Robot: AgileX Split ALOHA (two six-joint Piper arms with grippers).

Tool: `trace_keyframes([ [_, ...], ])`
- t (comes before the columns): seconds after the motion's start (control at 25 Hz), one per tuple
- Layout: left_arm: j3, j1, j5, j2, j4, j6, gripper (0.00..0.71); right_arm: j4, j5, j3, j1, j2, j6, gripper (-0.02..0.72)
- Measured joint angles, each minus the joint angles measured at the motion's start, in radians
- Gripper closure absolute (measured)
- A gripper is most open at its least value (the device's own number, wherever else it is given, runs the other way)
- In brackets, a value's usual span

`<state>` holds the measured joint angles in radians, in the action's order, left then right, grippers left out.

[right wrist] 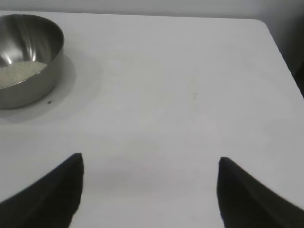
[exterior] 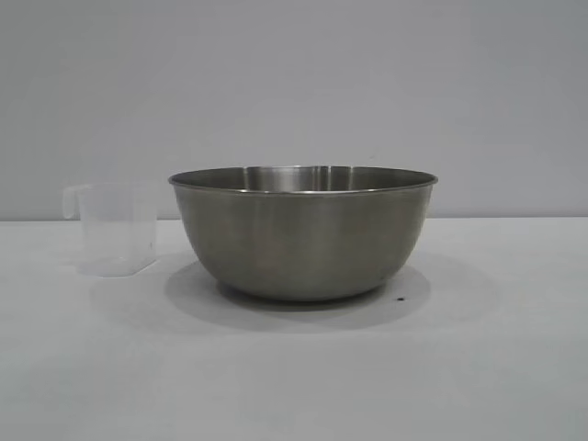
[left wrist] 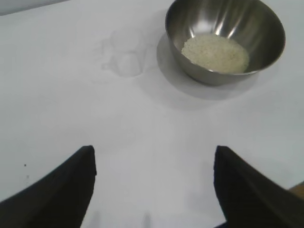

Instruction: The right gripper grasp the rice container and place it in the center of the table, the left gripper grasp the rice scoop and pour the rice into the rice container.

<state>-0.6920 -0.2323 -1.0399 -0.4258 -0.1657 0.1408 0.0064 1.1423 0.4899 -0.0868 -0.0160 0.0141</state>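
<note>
**Mid-desk: rice in the bowl, both tools empty**

On the plain white desk (exterior: pixel 294 367) sits the large round brushed stainless-steel mixing bowl (exterior: pixel 303 234), upright, roughly centre in the exterior view. Small white rice grains (left wrist: pixel 216 52) lie in a flat heap on its bottom; the right wrist view shows one edge of that heap (right wrist: pixel 19 73).

Small translucent clear plastic measuring cup with side handle (exterior: pixel 115 230) stands upright on the desk just beside the bowl, not touching it, handle turned away from the bowl. Left wrist view shows the same cup (left wrist: pixel 126 54), nothing holding it; can't tell if any grains are left inside.

My left tool (left wrist: pixel 152 185): black pointed fingers spread wide, nothing between them, bare desk below, well apart from cup and bowl.

My right tool (right wrist: pixel 149 187): fingers spread wide too, empty, over bare desk, bowl off to one side and well away.

Small dark speck (exterior: pixel 401 299) on the desk next to the bowl's base.
</note>
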Motion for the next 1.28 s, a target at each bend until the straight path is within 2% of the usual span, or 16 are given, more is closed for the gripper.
trace_keyframes([
  [0.16, 0.008, 0.0, -0.129, 0.12, 0.048, -0.007, 0.262, 0.0, 0.0, 0.0, 0.0, 0.0, 0.0, 0.162],
  [0.2, 0.023, 0.0, -0.141, 0.149, 0.055, -0.007, 0.221, 0.0, 0.0, 0.0, 0.0, 0.0, 0.0, 0.162],
  [0.28, 0.06, 0.0, -0.161, 0.204, 0.066, -0.012, 0.237, 0.0, 0.0, 0.0, 0.0, 0.0, 0.0, 0.162],
  [0.44, 0.139, 0.0, -0.163, 0.31, 0.082, -0.043, 0.237, 0.0, 0.0, 0.0, 0.0, 0.0, 0.0, 0.162],
  [0.64, 0.195, 0.0, -0.097, 0.389, 0.119, -0.053, 0.237, 0.0, 0.0, 0.0, 0.0, 0.0, 0.0, 0.162],
  [1.28, 0.202, 0.0, -0.081, 0.399, 0.132, -0.059, 0.237, 0.0, 0.0, 0.0, 0.0, 0.0, 0.0, 0.162],
])
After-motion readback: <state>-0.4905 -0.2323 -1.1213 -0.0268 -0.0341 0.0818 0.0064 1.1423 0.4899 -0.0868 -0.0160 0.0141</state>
